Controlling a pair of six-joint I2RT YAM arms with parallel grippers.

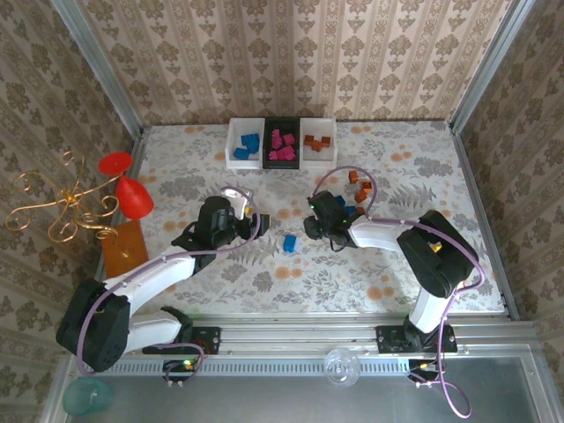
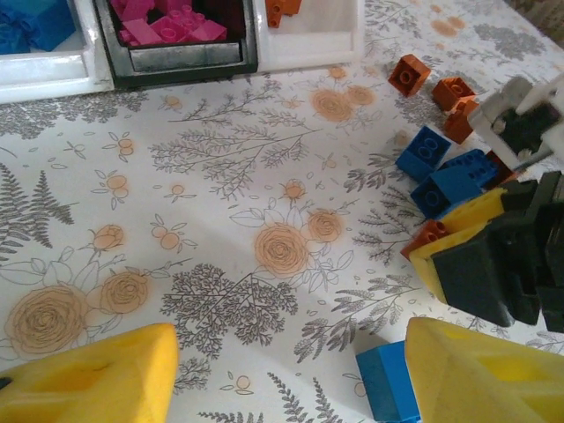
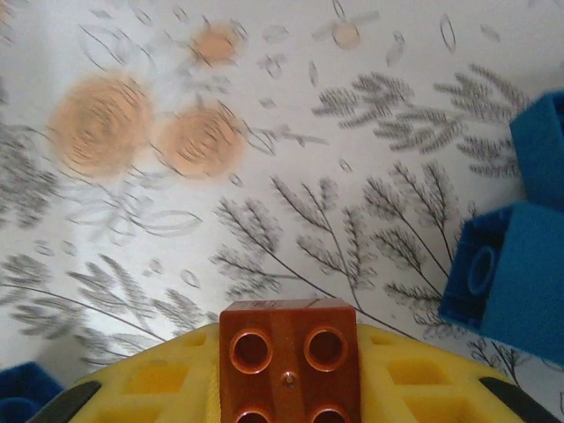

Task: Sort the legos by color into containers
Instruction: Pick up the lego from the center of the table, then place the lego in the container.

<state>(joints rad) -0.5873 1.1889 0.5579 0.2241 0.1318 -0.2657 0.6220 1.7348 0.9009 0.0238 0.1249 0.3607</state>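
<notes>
Three containers sit in a row at the upper middle of the top view. The left white bin (image 1: 246,143) holds blue legos, the black bin (image 1: 282,143) holds magenta-pink ones, and the right white bin (image 1: 318,141) holds orange-brown ones.

On the flowered tabletop (image 1: 397,256), the right claw (image 1: 328,231) is at the centre of the frame. It is clamped on an orange-brown brick (image 3: 289,344), which sits stud side up between the yellow fingers (image 3: 159,383) at the bottom of the right wrist view. Two loose blue bricks (image 3: 511,273) lie at that view's right edge.

More loose legos (image 1: 359,189), orange-brown and blue, are scattered just above and to the right of the right claw.

The left claw (image 1: 257,226) is left of centre with its yellow fingers (image 2: 97,379) spread apart and nothing between them. A single blue brick (image 2: 388,383) lies on the tabletop at the bottom of the left wrist view, just beside the right-hand finger. In the top view this brick (image 1: 289,243) sits between the two claws.
</notes>
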